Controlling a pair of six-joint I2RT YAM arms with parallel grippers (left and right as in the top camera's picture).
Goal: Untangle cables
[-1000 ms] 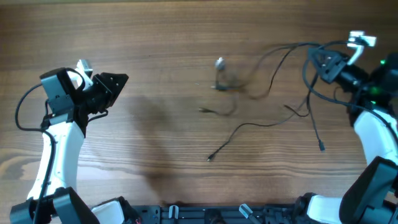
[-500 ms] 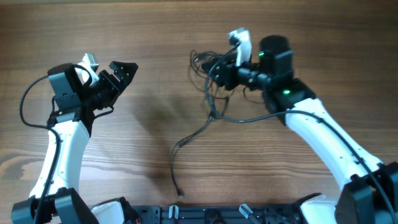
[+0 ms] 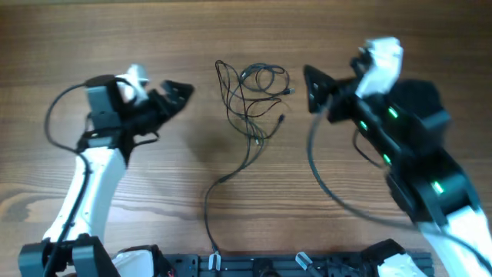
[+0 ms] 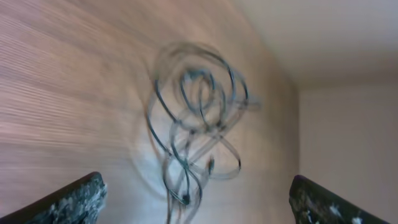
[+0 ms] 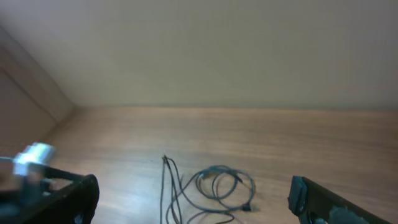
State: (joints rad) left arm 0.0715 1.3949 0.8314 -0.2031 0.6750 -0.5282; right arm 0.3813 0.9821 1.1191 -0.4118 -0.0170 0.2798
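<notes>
Overhead showed the cables (image 3: 250, 96) bunched in a loose knot on the desk (image 3: 154, 31), between the two arms, with one strand trailing toward the near edge. The left claw (image 3: 183, 91) and the right claw (image 3: 317, 86) both stood spread and empty, each near the bunch but apart from it. The step would likely go best if each claw pinched a different outer loop, low against the wood, then drew apart slowly so the knot loosened rather than tightened.
</notes>
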